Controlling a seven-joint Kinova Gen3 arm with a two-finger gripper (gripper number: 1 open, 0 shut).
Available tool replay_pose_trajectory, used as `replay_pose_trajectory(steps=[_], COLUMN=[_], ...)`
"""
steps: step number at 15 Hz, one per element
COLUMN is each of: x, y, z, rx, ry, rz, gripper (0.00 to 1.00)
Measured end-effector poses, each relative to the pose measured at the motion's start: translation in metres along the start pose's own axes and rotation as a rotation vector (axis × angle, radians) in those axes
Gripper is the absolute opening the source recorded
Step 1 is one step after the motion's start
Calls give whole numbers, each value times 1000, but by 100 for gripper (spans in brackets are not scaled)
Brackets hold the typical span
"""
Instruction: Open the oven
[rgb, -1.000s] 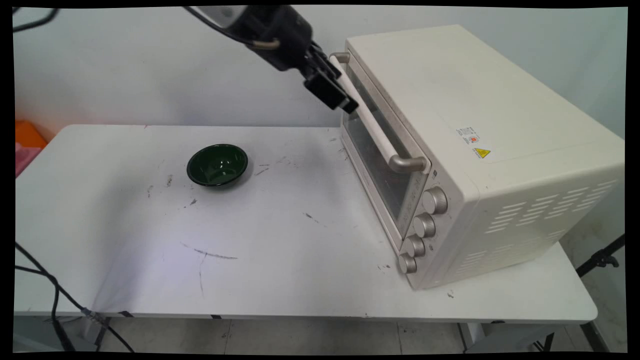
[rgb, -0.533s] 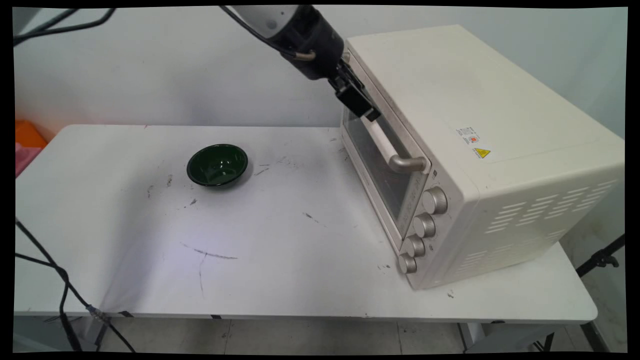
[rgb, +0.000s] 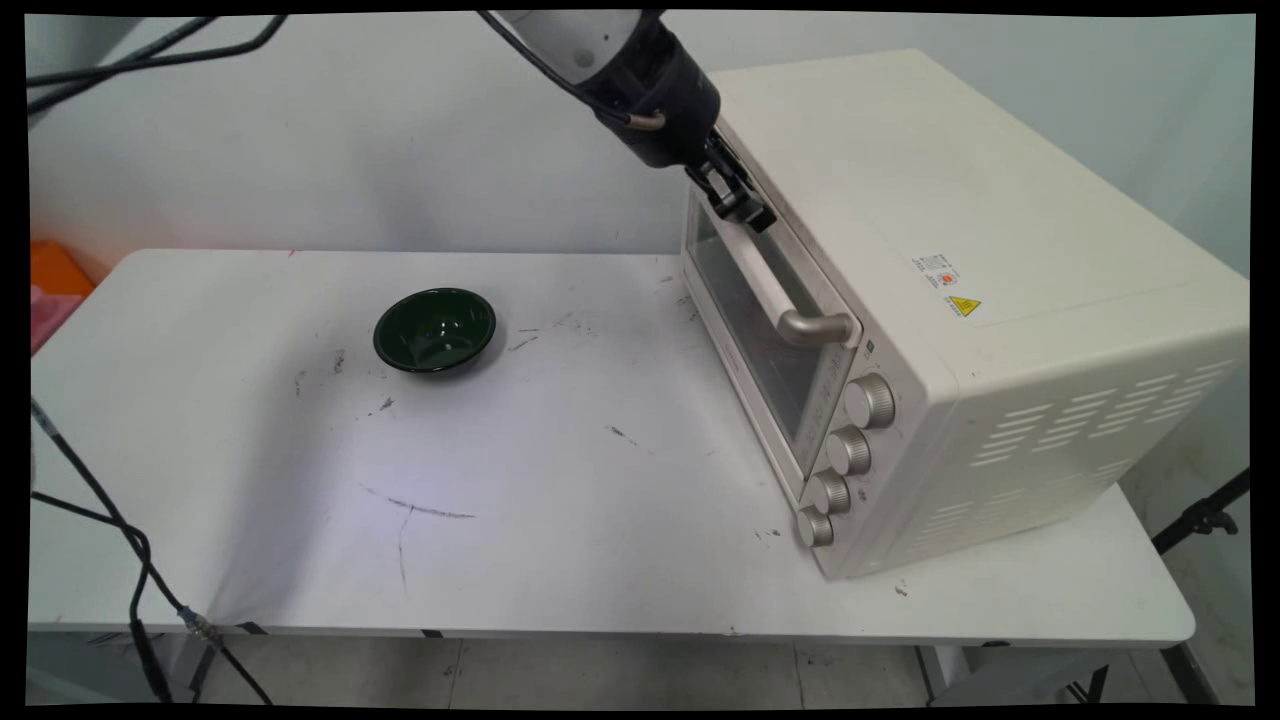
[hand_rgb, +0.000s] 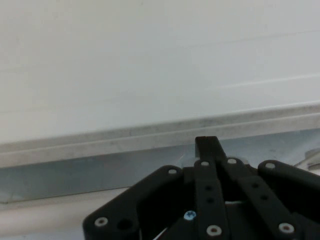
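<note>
- Toaster oven, main view: it stands on the right half of the white table, turned at an angle so that its front faces the table's open middle. From the near corner of its front, four knobs run up in a column.
- Door, main view: it lies flush with the front frame, closed. The long handle runs along the door's upper edge on two metal brackets.
- Gripper, main view: it comes down from the upper left and meets the oven at the far part of the handle, close under the top front edge. The wrist slants toward the door, which reads as contact with the front and not a hover above the top.
- Green bowl, main view: it sits upright and mouth up on the left half of the table, well apart from the oven and the arm.
- Black cables, main view: they hang past the table's near left corner, away from everything else.
- Gripper, hand view: the linkage is folded inward and the fingers appear clenched together into a single tip, with nothing visible between them.
- Oven top, hand view: this pale surface fills the upper picture. The door's grey frame strip runs below it, with the bluish glass under that. The tip lies at the strip, so the camera sits very close to the door's upper edge.
</note>
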Motion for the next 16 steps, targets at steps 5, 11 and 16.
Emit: replay_pose_trajectory(steps=[5, 11, 16], x=[1, -10, -22], y=[0, 3, 5], z=[6, 7, 2], rx=[-9, -24, -33], ry=[-21, -64, -65], rz=[15, 24, 38], gripper=[0, 0, 0])
